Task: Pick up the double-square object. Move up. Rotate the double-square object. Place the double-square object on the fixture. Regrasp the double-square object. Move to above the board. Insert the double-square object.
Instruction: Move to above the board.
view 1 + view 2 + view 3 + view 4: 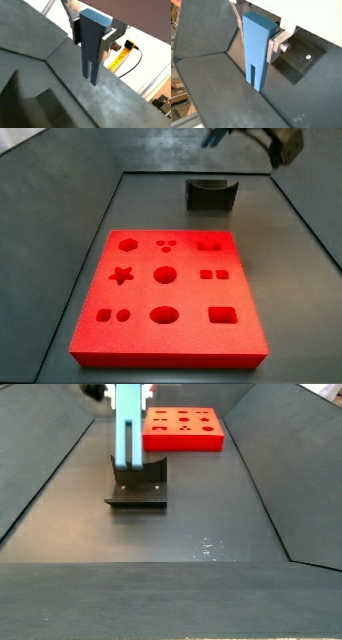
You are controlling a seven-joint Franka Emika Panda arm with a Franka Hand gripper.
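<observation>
So from my seat: the gripper (256, 35) sits above the fixture (138, 488), with the double-square object (127, 432) upright between its fingers (276, 46). In a side view the board (183, 429) lies behind the fixture, apart from it, both on the floor (187, 524).

No readable text, labels, brands or nos. are seen in any view. The gripper (261, 35), shown in both wrist views w/ the double-square object (258, 52) between its fingers, is unmarked.

Black cable (124, 56) beyond the dark floor (201, 524), sloped dark side walls (287, 464)
</observation>
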